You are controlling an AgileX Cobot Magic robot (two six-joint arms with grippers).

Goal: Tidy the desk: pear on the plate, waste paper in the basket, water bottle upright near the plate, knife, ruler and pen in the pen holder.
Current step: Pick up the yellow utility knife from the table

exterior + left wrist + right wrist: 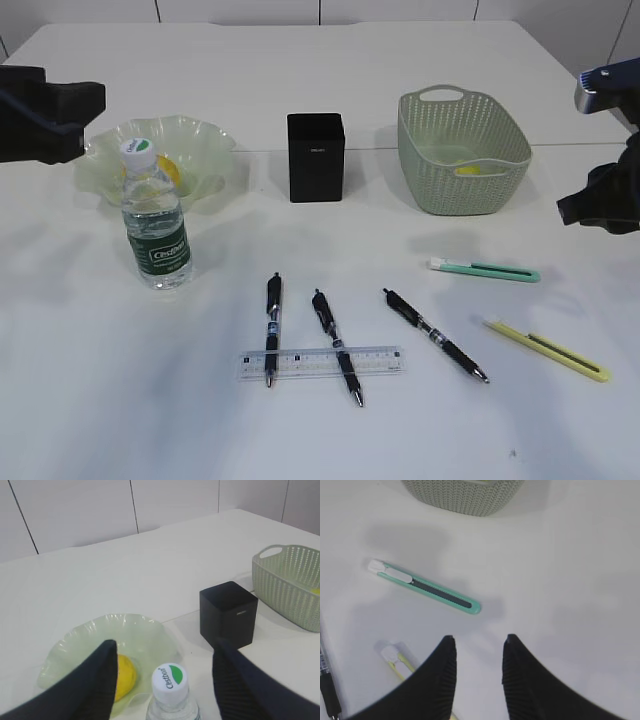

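Note:
A water bottle (155, 228) with a white cap (170, 681) stands upright in front of the pale green wavy plate (205, 135), which holds a yellow pear (124, 675). My left gripper (165, 652) is open up and to the left of the bottle, holding nothing. A black pen holder (316, 157) stands mid-table. Three black pens (273, 325) (335, 345) (435, 335) and a clear ruler (380, 361) lie in front. A green knife (485, 269) (425, 587) and a yellow knife (548, 349) (396, 660) lie at the right. My right gripper (477, 642) is open and empty above the table near the knives.
A grey-green woven basket (432, 165) stands at the back right with something yellow (467, 169) inside. The left arm (45, 110) hangs over the left edge and the right arm (605, 190) over the right edge.

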